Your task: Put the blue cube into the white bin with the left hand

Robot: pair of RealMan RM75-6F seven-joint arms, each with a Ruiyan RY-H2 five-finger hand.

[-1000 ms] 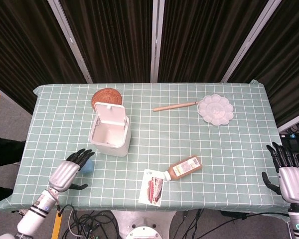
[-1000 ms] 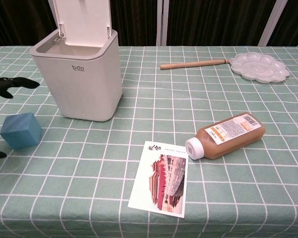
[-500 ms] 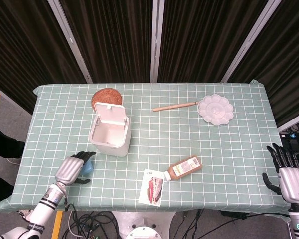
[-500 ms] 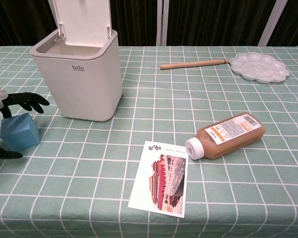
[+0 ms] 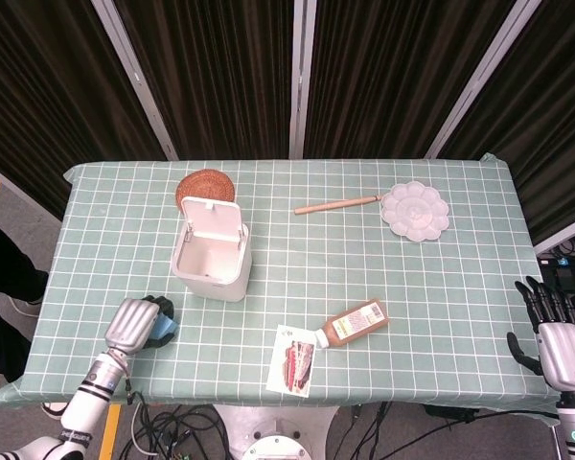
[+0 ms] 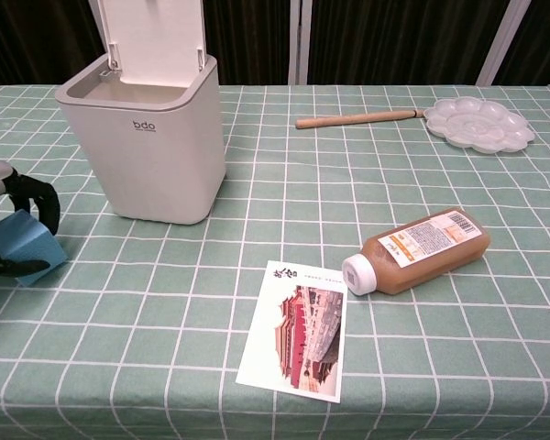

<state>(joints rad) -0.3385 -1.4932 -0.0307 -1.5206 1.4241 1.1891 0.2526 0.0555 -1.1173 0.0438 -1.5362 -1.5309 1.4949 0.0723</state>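
The blue cube lies on the green checked cloth near the front left corner, tilted onto an edge. My left hand has its black fingers curled over the cube's top and its thumb under the near side, so it grips the cube. From above, the left hand covers most of the cube. The white bin stands just behind and to the right, lid flipped up, opening showing. My right hand hangs off the table's right edge, fingers apart, holding nothing.
A brown bottle lies on its side at centre front, with a picture card beside it. At the back lie a wooden stick, a white flower-shaped palette and a woven coaster behind the bin.
My left hand came in over the cube and closed its fingers around it. The cube has tipped and shifted slightly left. The right hand stayed still.
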